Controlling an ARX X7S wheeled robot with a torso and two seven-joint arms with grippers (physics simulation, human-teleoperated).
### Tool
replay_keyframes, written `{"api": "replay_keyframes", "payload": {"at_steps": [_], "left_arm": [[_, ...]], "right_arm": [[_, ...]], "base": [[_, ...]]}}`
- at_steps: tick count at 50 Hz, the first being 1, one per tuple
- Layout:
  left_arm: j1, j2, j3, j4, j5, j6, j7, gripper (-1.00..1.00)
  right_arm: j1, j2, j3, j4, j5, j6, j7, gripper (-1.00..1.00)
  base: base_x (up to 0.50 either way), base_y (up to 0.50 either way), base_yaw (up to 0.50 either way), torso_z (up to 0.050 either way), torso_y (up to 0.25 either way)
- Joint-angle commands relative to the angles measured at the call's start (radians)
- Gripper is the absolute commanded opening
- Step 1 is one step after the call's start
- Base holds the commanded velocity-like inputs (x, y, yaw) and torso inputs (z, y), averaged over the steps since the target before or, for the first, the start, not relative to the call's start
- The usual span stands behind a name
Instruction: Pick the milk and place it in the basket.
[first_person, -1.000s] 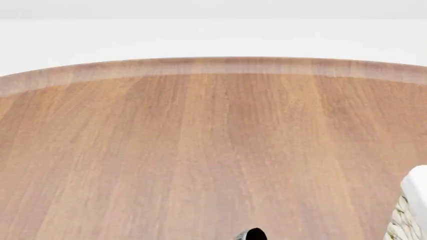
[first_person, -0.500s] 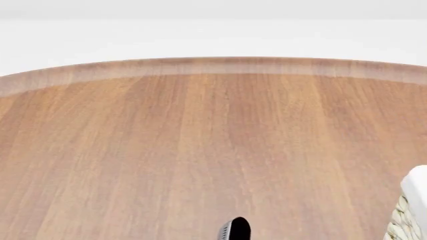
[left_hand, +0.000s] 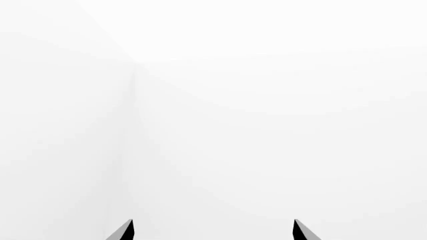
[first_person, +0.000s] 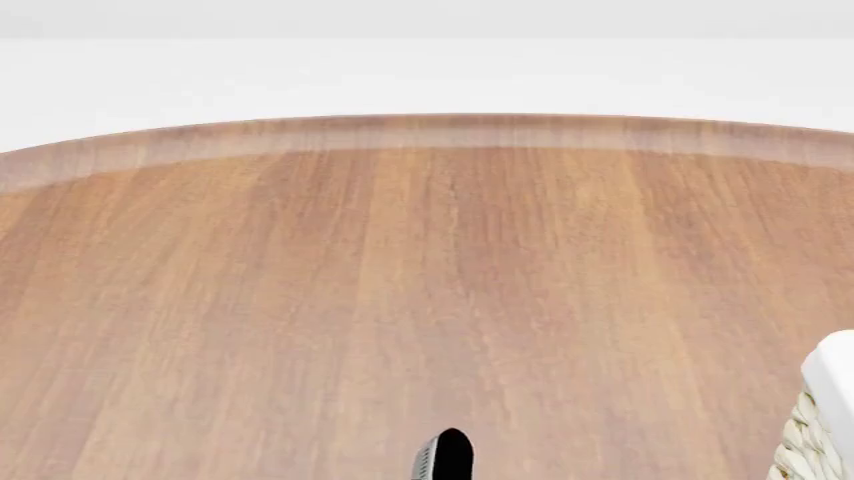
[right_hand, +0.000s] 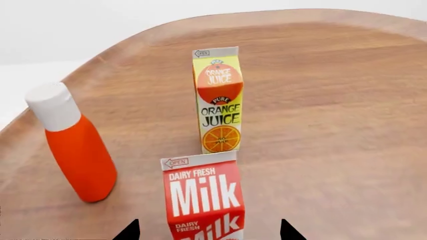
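The milk (right_hand: 203, 195) is a red carton with white "Milk" lettering, standing upright on the wooden table in the right wrist view. My right gripper (right_hand: 208, 231) is open, with a dark fingertip on each side of the carton and a gap to it on both sides. My left gripper (left_hand: 212, 231) is open too, its fingertips wide apart against plain white with nothing between them. Only a corner of the basket (first_person: 817, 425), woven wicker with a white cloth rim, shows at the right edge of the head view. The milk is out of the head view.
Just beyond the milk stands an orange juice carton (right_hand: 218, 102), and an orange bottle with a white cap (right_hand: 77, 150) stands off to one side. The round wooden table (first_person: 400, 280) ends in a curved far edge. A dark rounded arm part (first_person: 447, 457) pokes in at the head view's bottom.
The dark arm part at the bottom of the head view has risen further into view and shifted left. The basket corner has not moved.
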Motion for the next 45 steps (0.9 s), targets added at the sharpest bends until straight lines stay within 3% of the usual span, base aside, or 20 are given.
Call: {"api": "replay_keyframes", "payload": {"at_steps": [1,45], "left_arm": [[0.004,0.017,-0.02,-0.001,0.024,0.008,0.021,1.0],[0.021,0.017,-0.018,-0.006,0.026,0.027,0.02,1.0]], "right_arm": [[0.04,-0.074,-0.001,0.12,-0.034,-0.037,-0.07,1.0],[0.139,-0.288,-0.091,0.579,-0.071,-0.239,-0.271,1.0]], "base": [[0.0,0.0,0.0,0.0,0.0],[0.0,0.0,0.0,0.0,0.0]]}}
